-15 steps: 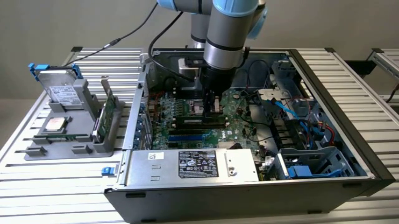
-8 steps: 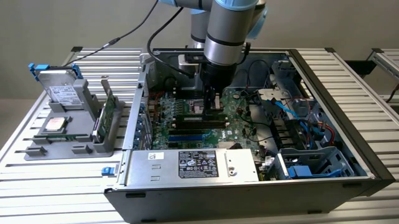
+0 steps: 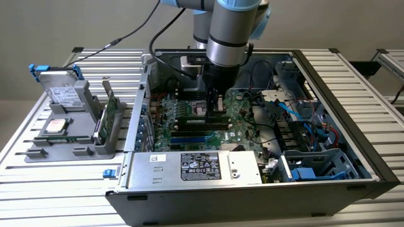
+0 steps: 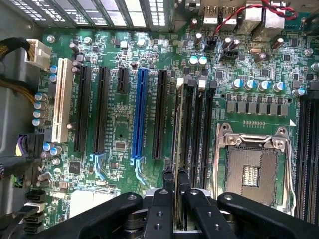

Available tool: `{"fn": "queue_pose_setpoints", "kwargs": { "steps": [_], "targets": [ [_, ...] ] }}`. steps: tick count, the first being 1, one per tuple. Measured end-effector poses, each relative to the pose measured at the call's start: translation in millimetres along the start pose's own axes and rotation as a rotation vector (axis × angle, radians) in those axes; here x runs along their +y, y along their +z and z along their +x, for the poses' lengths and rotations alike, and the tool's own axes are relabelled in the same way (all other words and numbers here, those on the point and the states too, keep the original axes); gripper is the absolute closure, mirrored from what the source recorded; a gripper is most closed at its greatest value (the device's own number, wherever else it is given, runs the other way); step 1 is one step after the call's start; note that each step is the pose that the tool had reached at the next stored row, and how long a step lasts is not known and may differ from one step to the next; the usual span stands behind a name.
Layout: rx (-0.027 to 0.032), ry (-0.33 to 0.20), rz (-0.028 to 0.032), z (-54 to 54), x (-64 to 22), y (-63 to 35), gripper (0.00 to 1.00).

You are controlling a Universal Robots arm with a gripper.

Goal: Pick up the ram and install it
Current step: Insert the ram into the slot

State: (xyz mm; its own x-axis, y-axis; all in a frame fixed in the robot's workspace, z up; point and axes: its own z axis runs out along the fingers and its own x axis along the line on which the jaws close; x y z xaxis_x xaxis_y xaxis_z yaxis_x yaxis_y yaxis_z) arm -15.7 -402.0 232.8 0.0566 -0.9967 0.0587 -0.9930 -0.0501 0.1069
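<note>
Pincer [image 4: 175, 183] clamped on the ram [image 4: 177, 124], and the stick sits edge-on between the fingers, lined up along the black memory slots [image 4: 200, 134] beside the open processor socket [image 4: 251, 169]. Seated or not, I can't tell. Done well, this means stick square to the slot, pressure straight and even. In the exterior view, power supply [image 3: 196, 168] at six o'clock of the pincer, grey tray [image 3: 69, 146] at eight.
</note>
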Motion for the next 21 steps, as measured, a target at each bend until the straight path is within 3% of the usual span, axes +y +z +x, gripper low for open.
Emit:
{"fn": "queue_pose_setpoints", "kwargs": {
  "steps": [21],
  "targets": [
    [0.0023, 0.000, -0.0002, -1.8, -0.5, 6.7, 0.86]
  ]
}}
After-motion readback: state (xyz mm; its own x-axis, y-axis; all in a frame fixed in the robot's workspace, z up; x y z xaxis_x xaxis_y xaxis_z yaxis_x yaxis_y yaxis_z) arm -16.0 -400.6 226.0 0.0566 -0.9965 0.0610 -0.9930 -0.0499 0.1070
